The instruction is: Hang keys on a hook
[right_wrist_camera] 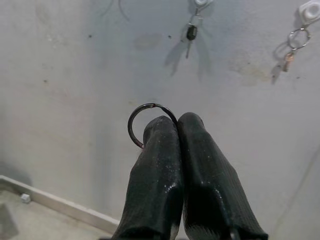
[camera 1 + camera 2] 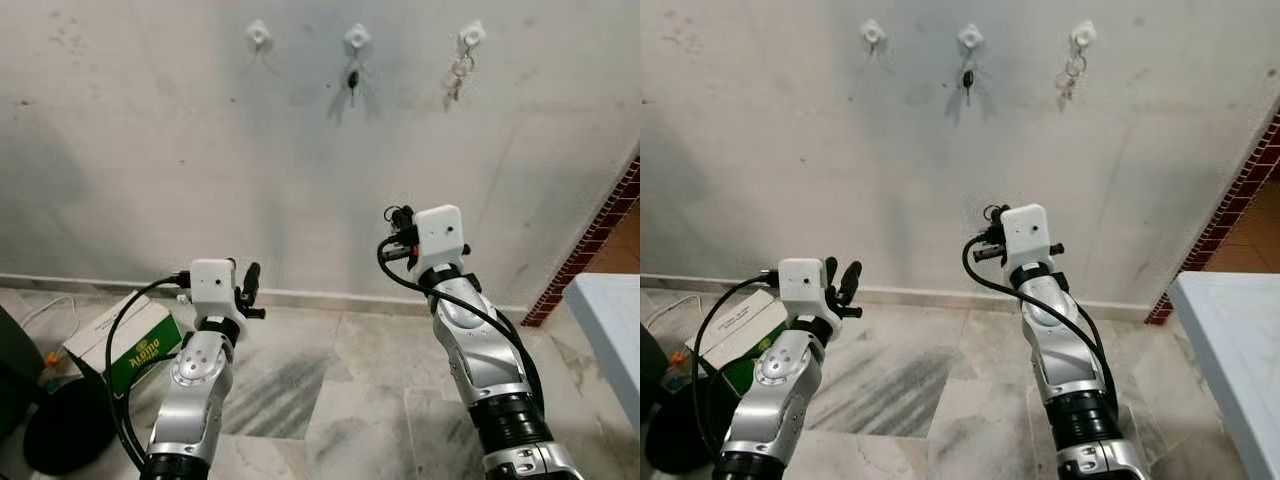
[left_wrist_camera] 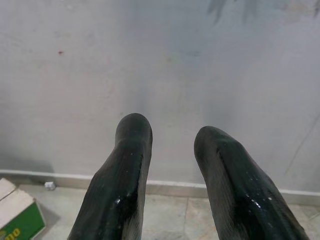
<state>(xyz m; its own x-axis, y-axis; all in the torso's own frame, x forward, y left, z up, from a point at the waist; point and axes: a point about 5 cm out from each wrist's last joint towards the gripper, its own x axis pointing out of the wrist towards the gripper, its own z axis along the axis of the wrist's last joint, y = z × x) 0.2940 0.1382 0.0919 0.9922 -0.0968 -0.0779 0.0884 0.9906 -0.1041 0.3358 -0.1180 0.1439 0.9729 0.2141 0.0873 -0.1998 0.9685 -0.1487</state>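
Three white hooks sit high on the grey wall. The left hook [image 2: 258, 33] is bare. A black key [image 2: 352, 80] hangs from the middle hook [image 2: 356, 40], and a ring of keys [image 2: 458, 78] hangs from the right hook [image 2: 472, 35]. My right gripper [image 1: 177, 122] is shut on a dark metal key ring [image 1: 136, 120], which sticks out beside its fingertips. It is raised toward the wall, well below the hooks. My left gripper [image 3: 172, 135] is open with nothing between its fingers, held lower and pointing at the wall above the skirting.
A green and white cardboard box [image 2: 125, 340] lies on the tiled floor at the left by the wall, with a black object [image 2: 65, 435] in front of it. A pale table edge [image 2: 615, 320] juts in at the right, next to a red brick strip [image 2: 590, 245].
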